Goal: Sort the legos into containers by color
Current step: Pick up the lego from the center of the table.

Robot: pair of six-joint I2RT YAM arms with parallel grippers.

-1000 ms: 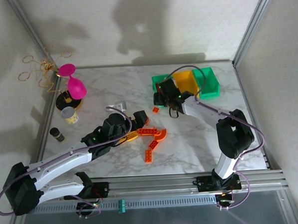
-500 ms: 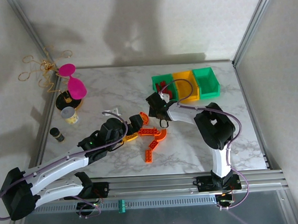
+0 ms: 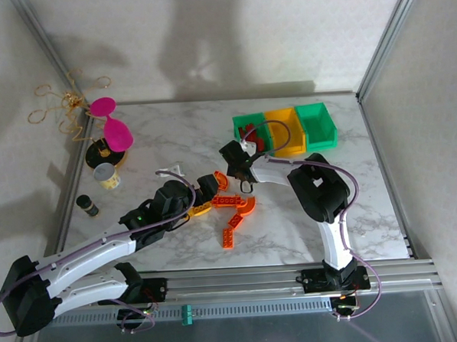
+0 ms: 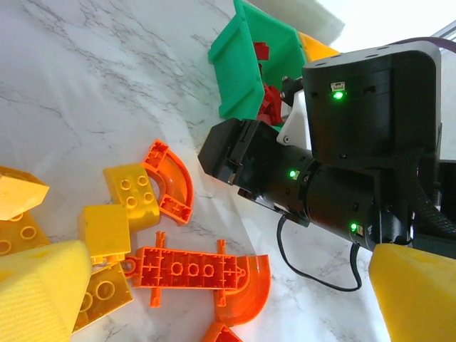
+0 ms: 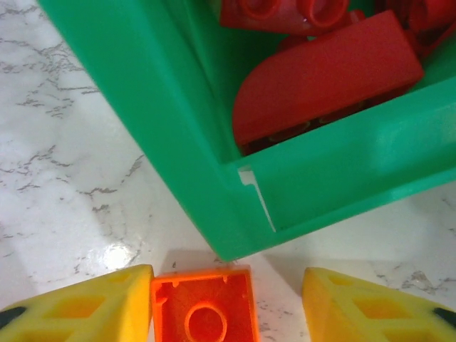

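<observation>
My right gripper [image 5: 224, 308] is open and low over the table, just off the corner of the left green bin [image 5: 214, 178]. A small orange lego [image 5: 203, 312] lies upside down between its fingers, against the left finger [image 5: 78, 306] and apart from the right one. Red legos [image 5: 320, 78] fill that bin. My left gripper [image 4: 228, 299] is open above a cluster: an upside-down orange plate [image 4: 189, 274], two orange arches [image 4: 246, 292] [image 4: 167, 178] and yellow bricks [image 4: 132, 192]. From above, the bins [image 3: 284, 130] stand in a row at the back right, with loose orange legos [image 3: 231, 217] mid-table.
A pink goblet [image 3: 115, 131], a white cup [image 3: 106, 175], a small dark bottle [image 3: 87, 205] and a gold chain [image 3: 56, 103] sit at the left. The right arm's black wrist [image 4: 342, 178] reaches close to the left gripper's cluster.
The right gripper has swung from beside the bins down-left to the small orange lego and lowered around it. The left arm shifted slightly, then held still.
</observation>
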